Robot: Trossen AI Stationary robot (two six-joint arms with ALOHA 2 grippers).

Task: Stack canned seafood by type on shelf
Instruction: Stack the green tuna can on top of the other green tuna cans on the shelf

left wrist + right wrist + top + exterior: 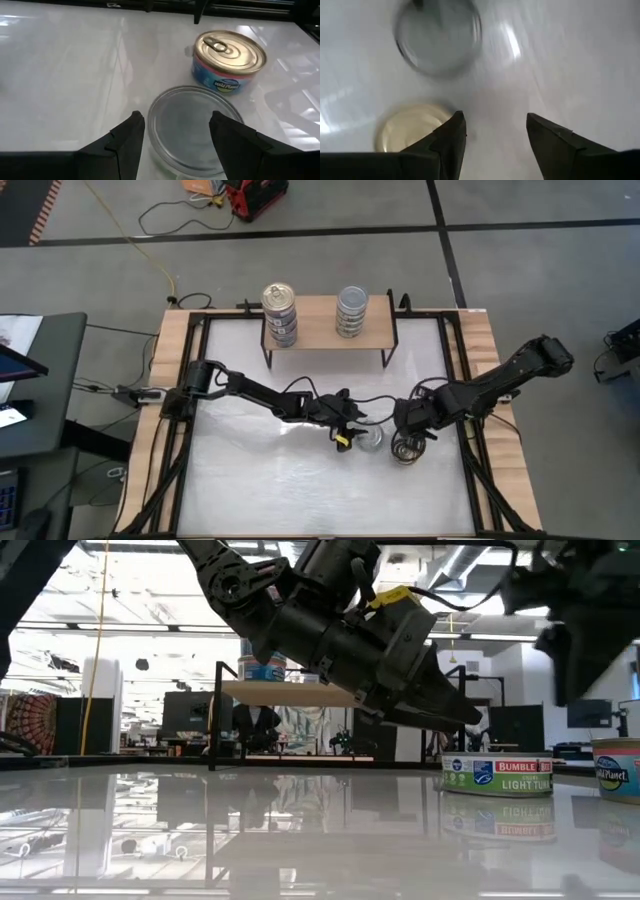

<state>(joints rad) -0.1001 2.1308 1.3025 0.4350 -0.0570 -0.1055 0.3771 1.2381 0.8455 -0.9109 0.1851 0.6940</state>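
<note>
Two tins stand on the white table. A silver-topped tin (372,438) (192,127) stands just ahead of my left gripper (177,135) (350,433), which is open. Its fingers slant down toward the tin's near rim, and in the low view the fingertips (468,720) hang just above the tin (497,775). A gold-topped tin (405,450) (230,59) stands beside it, on its base. My right gripper (496,130) (412,430) is open above the table, with the gold tin (412,129) off to one side of its fingers. The shelf (325,330) at the far edge carries a gold-topped stack (281,315) and a silver-topped stack (351,310).
The shelf's thin black legs (266,355) stand on the table's far part. Black arm cables and frame rails (180,420) run along the table's left and right sides. Bare white tabletop (300,490) stretches toward the near edge.
</note>
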